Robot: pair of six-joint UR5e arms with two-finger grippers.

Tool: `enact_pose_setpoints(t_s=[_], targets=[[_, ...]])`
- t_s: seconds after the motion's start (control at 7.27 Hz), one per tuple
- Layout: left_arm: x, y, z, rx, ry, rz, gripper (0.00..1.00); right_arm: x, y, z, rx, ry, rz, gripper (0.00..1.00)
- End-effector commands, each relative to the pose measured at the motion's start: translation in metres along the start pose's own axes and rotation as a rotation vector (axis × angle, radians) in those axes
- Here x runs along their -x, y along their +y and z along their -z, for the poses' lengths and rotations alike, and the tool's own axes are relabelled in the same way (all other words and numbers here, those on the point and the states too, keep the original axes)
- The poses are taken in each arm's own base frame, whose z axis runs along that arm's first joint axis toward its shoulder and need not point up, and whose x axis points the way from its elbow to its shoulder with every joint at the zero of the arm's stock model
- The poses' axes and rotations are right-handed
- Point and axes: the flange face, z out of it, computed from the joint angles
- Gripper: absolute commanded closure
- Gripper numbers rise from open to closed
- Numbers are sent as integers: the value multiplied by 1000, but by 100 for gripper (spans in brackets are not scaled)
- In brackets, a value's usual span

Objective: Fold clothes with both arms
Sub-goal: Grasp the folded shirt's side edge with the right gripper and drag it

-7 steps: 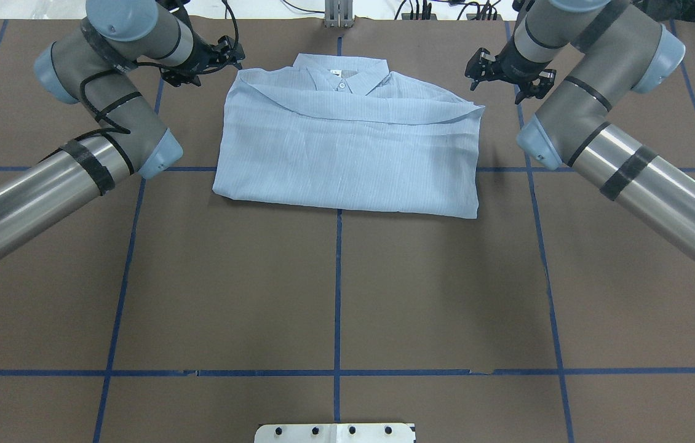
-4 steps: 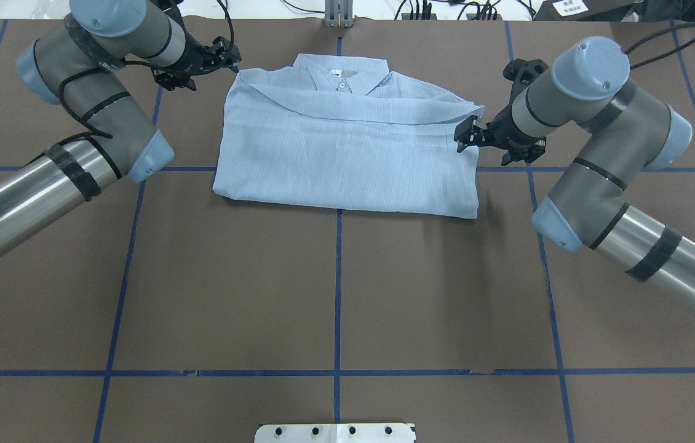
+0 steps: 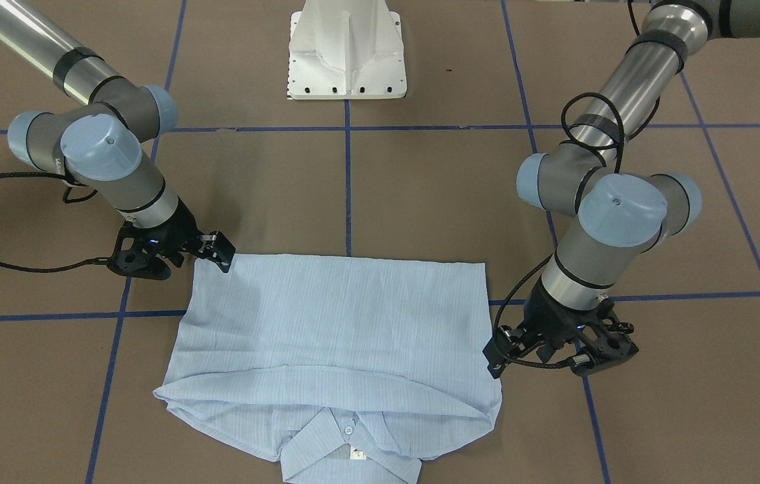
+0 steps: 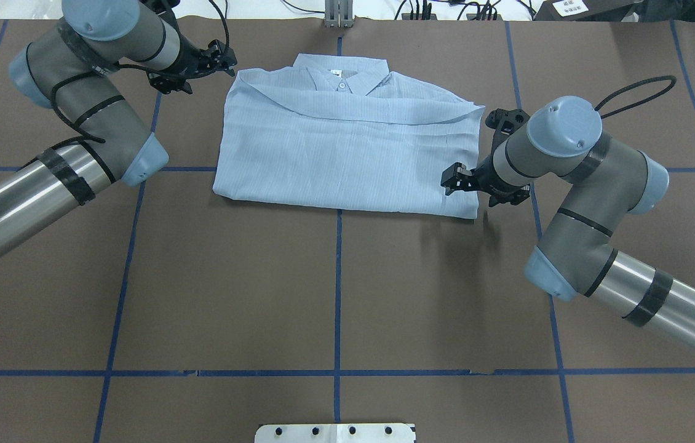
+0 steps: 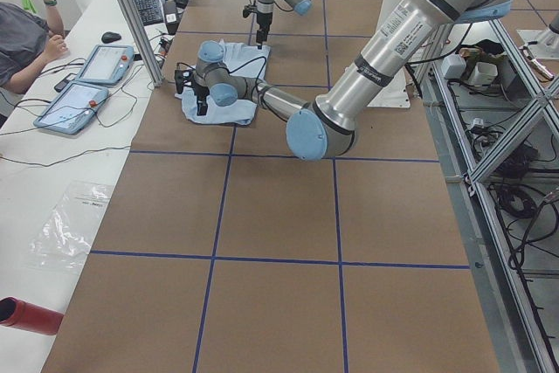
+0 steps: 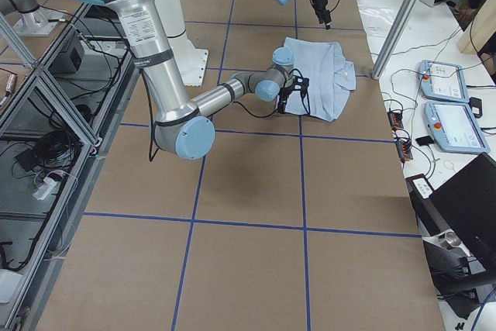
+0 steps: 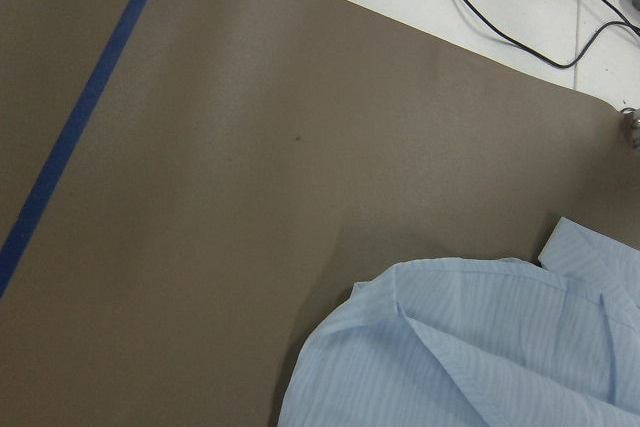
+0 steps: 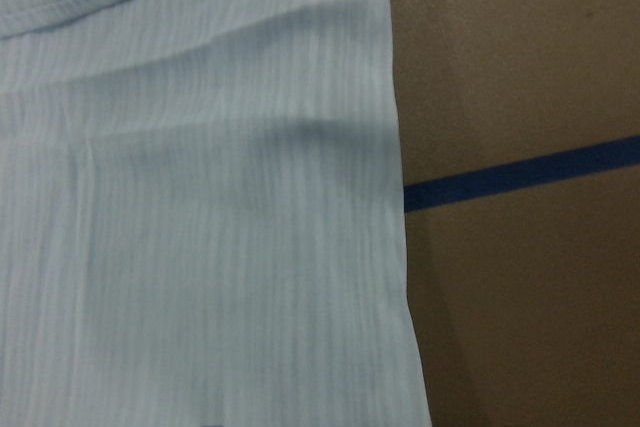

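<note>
Overhead exterior, shirt edge under right tool, left tool beside, both spread, empty

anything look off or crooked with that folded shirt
Slightly. The shirt is not folded square. The folded-over top layer ends in a slanted, curved edge below the collar. Its corner pokes out past the side edge on the overhead view's right, and the near edge slopes. No damage shows.

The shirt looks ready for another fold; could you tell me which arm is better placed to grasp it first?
Probably right: the right gripper is over the shirt's side edge, by its near corner; the left gripper is beside the collar-end corner, off the cloth.
</note>
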Motion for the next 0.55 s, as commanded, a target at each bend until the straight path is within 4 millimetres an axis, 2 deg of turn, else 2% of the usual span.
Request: enact_pose_setpoints(t_s=[0.0, 0.14, 0.28, 0.41], targets=[[2, 0, 0, 0, -2, 1, 0, -3, 4, -7, 7, 12, 0, 40], [12, 2, -4, 2, -6, 2, 0, -2, 4, -7, 9, 10, 1, 82], [15, 2, -5, 1, -9, 0, 0, 0, 4, -4, 2, 6, 1, 100], [18, 3, -7, 2, -13, -2, 0, 1, 5, -5, 13, 5, 3, 100]])
